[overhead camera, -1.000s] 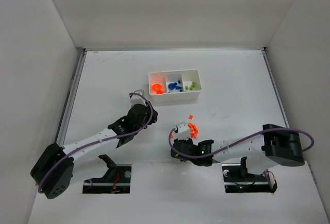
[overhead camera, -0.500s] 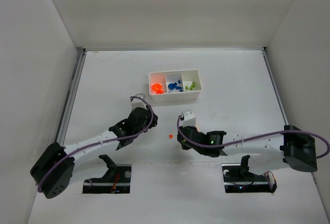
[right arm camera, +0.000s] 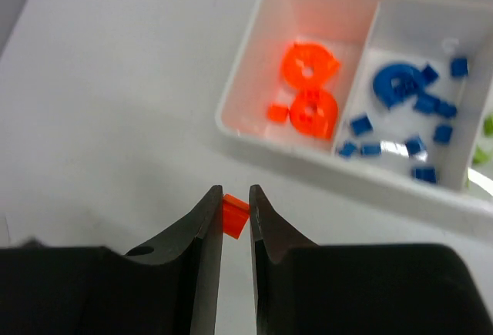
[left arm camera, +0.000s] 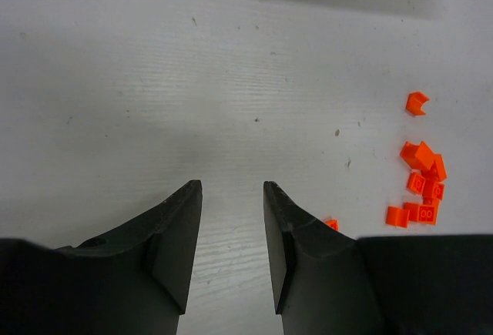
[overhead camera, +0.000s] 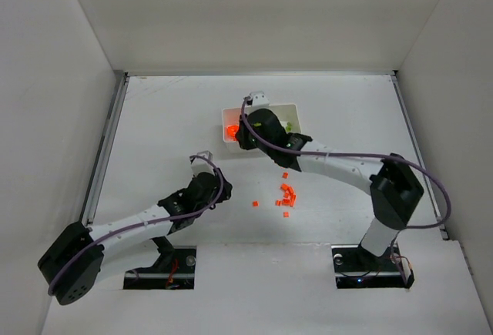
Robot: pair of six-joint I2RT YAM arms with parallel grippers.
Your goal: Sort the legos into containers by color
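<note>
Nearest the bases, the left gripper [left arm camera: 231,190] hangs low over the bare counter [overhead camera: 169,119], its jaws apart with nothing between them. Just to its right a cluster of loose orange bricks [left arm camera: 422,181] lies on the counter, one stray brick [overhead camera: 254,203] a little nearer. Farther out, the right gripper [right arm camera: 235,196] is clamped on a small orange brick [right arm camera: 234,216], just outside the near wall of the white tray [right arm camera: 254,139], whose left compartment holds orange pieces [right arm camera: 308,88] and middle one blue bricks [right arm camera: 400,85]
</note>
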